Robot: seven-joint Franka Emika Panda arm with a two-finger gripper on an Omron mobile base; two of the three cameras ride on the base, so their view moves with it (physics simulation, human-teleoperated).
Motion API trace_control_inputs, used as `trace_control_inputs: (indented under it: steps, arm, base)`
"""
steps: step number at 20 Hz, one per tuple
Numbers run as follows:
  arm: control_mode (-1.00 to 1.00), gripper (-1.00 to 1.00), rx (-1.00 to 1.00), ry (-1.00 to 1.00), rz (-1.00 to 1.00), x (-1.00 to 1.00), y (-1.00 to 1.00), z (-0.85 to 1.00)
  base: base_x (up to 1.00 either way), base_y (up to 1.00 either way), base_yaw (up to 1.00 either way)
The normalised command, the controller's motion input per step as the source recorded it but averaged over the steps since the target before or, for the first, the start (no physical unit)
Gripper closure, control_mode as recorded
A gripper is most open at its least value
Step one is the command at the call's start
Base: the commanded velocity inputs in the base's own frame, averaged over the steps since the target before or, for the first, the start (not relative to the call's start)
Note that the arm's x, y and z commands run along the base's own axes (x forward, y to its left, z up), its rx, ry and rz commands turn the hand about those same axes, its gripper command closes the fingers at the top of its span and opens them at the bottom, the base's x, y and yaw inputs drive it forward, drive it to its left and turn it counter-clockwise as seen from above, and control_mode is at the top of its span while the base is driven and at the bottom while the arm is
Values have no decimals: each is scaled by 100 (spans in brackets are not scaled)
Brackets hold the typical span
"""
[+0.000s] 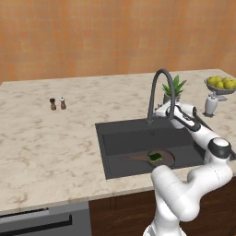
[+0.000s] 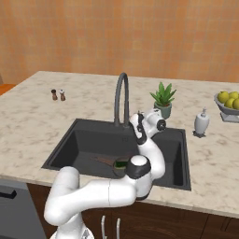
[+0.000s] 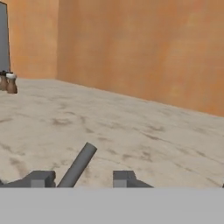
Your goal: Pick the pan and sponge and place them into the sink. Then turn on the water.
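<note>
In the right base view the arm's elbow covers the right part of the pan (image 2: 108,161). The fruit bowl (image 1: 222,87) is cut off by the right edge in both base views. In the hand view the claw (image 3: 83,178) stands around the tap lever (image 3: 78,165), contact unclear.

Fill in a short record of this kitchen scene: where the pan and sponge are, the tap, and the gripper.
Pan: small round dark-brown frying pan, lying in the dark-grey rectangular sink
Sponge: small green block, resting on the pan
Faucet: tall dark-grey arched gooseneck faucet, no stream visible
Gripper: gripper at the thin grey lever, which rises between its tips; grip unclear
Left to do: turn on water
</note>
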Motion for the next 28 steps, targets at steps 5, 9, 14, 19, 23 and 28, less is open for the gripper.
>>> trace_control_inputs:
  steps: [5,9,14,19,23,28]
  arm:
    - [-100,100,1,0,-32,0,-93,-82]
    - [-100,100,15,0,-9,0,-100,-60]
    - [-100,100,31,0,0,0,-100,-50]
    - [-100,100,29,0,0,0,-100,-60]
    - [-100,100,15,0,0,0,-100,-77]
    - [-100,100,0,6,-19,2,-100,-98]
  base:
    - [0,0,0]
    - [0,0,0]
    - [0,0,0]
    - [0,0,0]
    - [0,0,0]
    - [0,0,0]
